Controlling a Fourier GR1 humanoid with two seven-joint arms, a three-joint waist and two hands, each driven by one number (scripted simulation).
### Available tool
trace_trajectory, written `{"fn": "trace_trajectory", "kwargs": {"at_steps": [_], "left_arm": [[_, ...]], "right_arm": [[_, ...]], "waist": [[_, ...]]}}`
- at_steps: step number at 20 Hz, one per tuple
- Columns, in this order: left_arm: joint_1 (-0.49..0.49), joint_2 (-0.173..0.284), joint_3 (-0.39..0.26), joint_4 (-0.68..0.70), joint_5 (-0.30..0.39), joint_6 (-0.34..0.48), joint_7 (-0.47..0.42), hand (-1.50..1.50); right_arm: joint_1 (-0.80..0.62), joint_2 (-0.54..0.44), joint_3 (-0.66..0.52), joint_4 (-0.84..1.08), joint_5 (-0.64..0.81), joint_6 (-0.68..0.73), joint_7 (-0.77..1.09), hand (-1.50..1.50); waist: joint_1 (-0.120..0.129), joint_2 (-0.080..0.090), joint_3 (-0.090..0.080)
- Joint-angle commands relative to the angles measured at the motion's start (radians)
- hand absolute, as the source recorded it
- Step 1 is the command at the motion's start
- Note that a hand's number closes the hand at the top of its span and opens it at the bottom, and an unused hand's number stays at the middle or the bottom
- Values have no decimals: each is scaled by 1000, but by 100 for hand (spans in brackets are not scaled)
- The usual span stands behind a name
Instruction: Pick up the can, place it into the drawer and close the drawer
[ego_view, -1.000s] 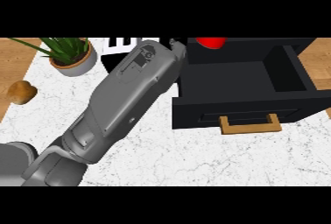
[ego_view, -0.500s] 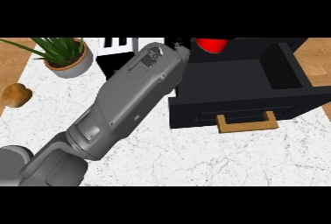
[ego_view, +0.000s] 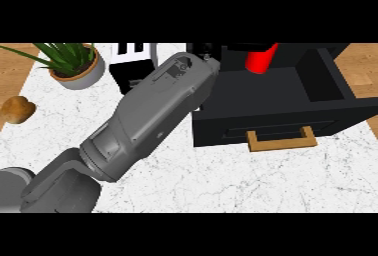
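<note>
Right now the red can (ego_view: 260, 59) sits at the top of the frame, right of centre, over the open black drawer (ego_view: 325, 85), with only its lower part showing under the upper band. A grey forearm (ego_view: 155, 115) runs up from the lower left of the frame to that spot. By where it enters it looks like the left arm, but that is a judgement. Its hand is hidden behind the wrist and cut off by the frame's top edge, so I cannot tell whether the fingers are grasping the can or have released it. No other hand shows.

The main risk is a release with the can tilted or off to the drawer's left wall. It seems to lean slightly, so it could tip, roll, or catch on the rim. A can standing too tall or too near the front could also jam the drawer when it is pushed shut by its wooden handle (ego_view: 281, 140).

The bulky forearm crosses the desk (ego_view: 221, 185) just beside a black-and-white box (ego_view: 133, 67), and pulling back could knock it. The plant (ego_view: 74, 67) and brown lump (ego_view: 16, 110) at the left lie well apart from that path.
</note>
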Motion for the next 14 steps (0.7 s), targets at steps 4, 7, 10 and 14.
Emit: {"fn": "trace_trajectory", "kwargs": {"at_steps": [4, 7, 10, 14], "left_arm": [[-6, 0, -49, 54, 61, 51, -48, -150], [44, 0, -42, 73, 84, 12, -99, -150], [-10, 0, -107, 27, 116, 112, -32, -150], [31, 0, -109, 15, 157, 101, -117, -150]], "right_arm": [[-11, -7, 8, -53, -14, -30, 46, -150], [-6, 31, 36, -27, 26, -6, 19, -150], [-7, 21, 20, -31, 20, -5, 16, -150], [-59, -18, 7, -5, -6, -42, 42, -150]], "waist": [[-18, 7, 0], [-4, 6, 0], [-15, 1, 0], [-15, 5, 0]]}}
